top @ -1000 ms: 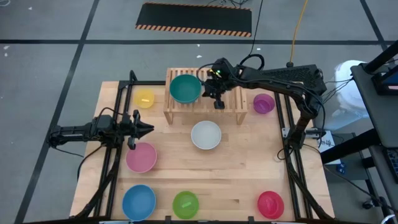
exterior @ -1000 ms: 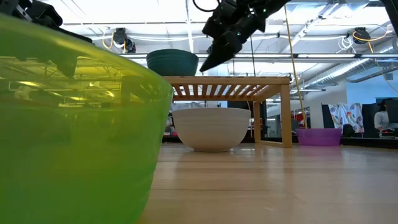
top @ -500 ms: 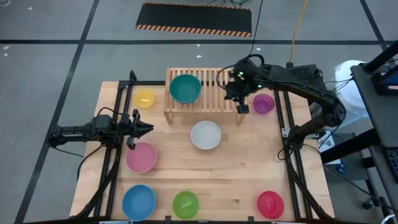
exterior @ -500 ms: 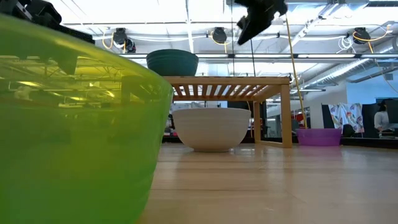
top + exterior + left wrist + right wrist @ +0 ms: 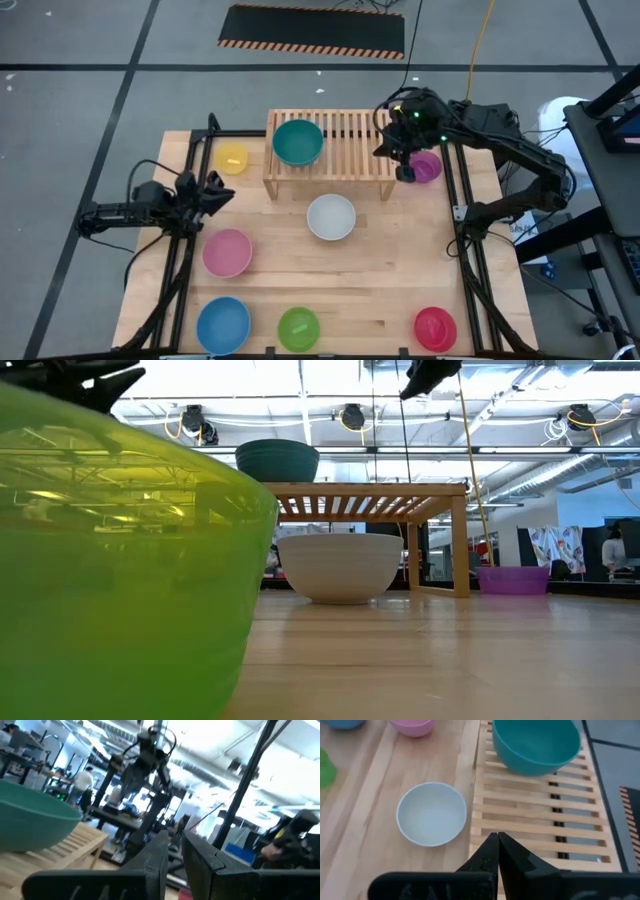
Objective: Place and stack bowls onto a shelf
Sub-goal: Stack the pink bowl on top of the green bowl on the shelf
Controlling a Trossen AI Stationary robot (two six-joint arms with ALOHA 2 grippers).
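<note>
The teal bowl [image 5: 298,142] sits by its base on the left part of the light-wood slatted shelf [image 5: 350,140]; it also shows in the low view [image 5: 277,460] and the right wrist view [image 5: 536,745]. The white bowl [image 5: 331,217] stands on the table in front of the shelf. My right gripper [image 5: 404,172], shut and holding nothing [image 5: 497,840], hovers over the shelf's right end, beside the purple bowl [image 5: 424,166]. My left gripper [image 5: 215,190], slightly open and holding nothing, hangs over the table's left side between the yellow bowl [image 5: 232,158] and the pink bowl [image 5: 227,252].
The blue bowl [image 5: 223,324], lime green bowl [image 5: 298,328] and red bowl [image 5: 435,328] stand along the table's near edge. The lime green bowl [image 5: 110,560] fills the low view's left half. Bare slats lie to the right of the teal bowl.
My right gripper has moved from beside the teal bowl toward the table's right, to the shelf's right end near the purple bowl, and has risen. My left gripper has drawn back slightly toward the far-left and tipped upward. No bowl has moved.
</note>
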